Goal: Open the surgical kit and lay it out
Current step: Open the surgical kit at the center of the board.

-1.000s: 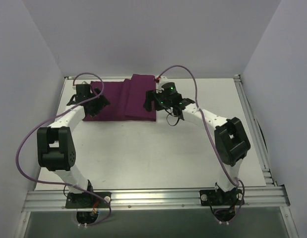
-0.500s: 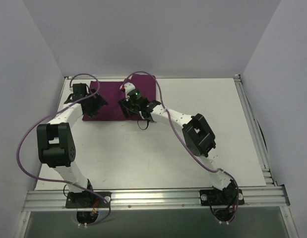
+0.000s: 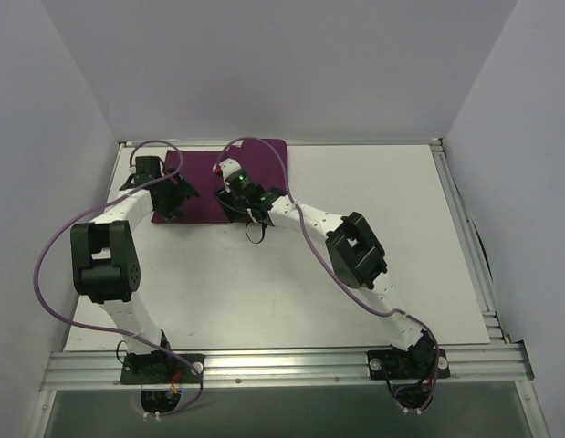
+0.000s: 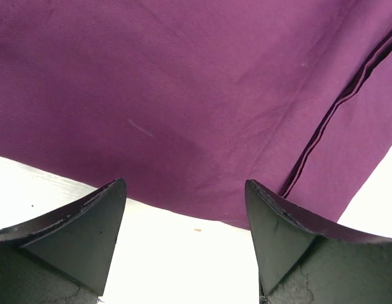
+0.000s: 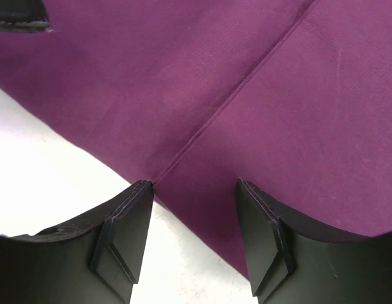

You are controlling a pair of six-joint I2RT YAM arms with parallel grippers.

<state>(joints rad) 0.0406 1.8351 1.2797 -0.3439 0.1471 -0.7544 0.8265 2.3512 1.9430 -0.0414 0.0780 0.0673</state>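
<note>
The surgical kit [image 3: 264, 162] is a dark magenta cloth wrap lying flat at the back left of the white table; only cloth shows. My left gripper [image 3: 177, 203] hovers over its near left edge, open and empty. In the left wrist view the cloth [image 4: 196, 95] fills the top, and a folded hem [image 4: 322, 133] runs down to the right finger. My right gripper [image 3: 227, 204] is over the near edge at mid-cloth. Its jaws [image 5: 192, 183] stand apart, straddling that edge of the cloth [image 5: 278, 114], and a fold line [image 5: 233, 88] ends at the left finger.
Bare white table [image 3: 355, 237] spreads to the right and front of the cloth. An aluminium rail [image 3: 465, 237] lines the right edge and another [image 3: 282, 365] the front. White walls close the sides and back. A purple cable [image 3: 255, 141] arches over the cloth.
My right arm has swung left across the cloth, from its right side to its middle, and its jaws have narrowed. The left gripper has barely moved.
</note>
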